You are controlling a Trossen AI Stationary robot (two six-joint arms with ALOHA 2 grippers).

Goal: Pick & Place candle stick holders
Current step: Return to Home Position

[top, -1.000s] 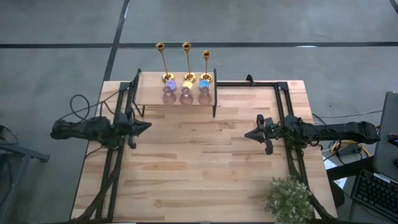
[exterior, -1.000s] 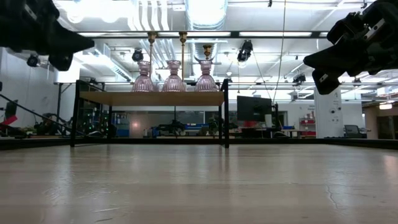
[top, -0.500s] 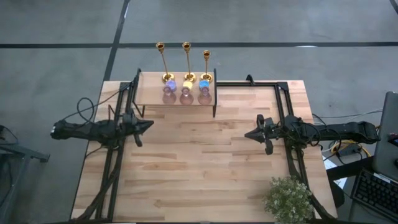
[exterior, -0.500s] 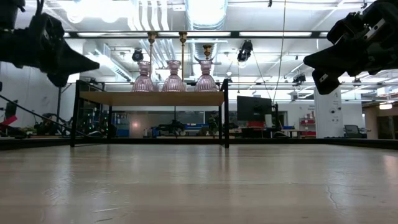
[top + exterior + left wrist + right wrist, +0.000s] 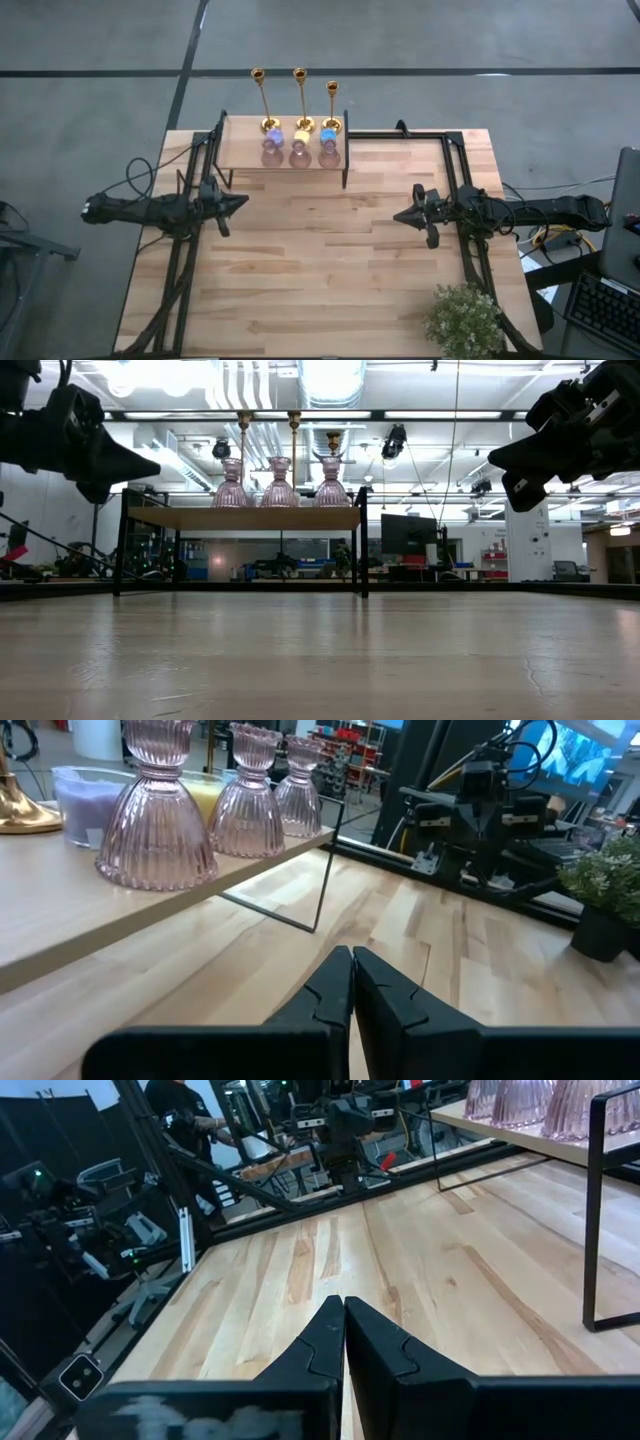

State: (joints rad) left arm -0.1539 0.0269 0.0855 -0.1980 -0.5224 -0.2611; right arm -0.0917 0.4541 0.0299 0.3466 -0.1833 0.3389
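Potted plant (image 5: pixel 463 318) at near right corner of the surface (image 5: pixel 320 270). Mid-depth: left hand (image 5: pixel 241 201) toward left edge, right hand (image 5: pixel 398 216) toward right edge. Both are empty, fingers pressed together, tips pointing inward. Shelf (image 5: pixel 236 152) at far edge carries three pink glass holders (image 5: pixel 298 156) in front, three gold candlesticks (image 5: pixel 300 100) upright along its far edge.

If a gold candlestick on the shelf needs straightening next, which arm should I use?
Left, probably: the left gripper, shut, sits just off the front corner of the shelf, near the gold candlesticks; the right gripper, also shut, waits farther away.
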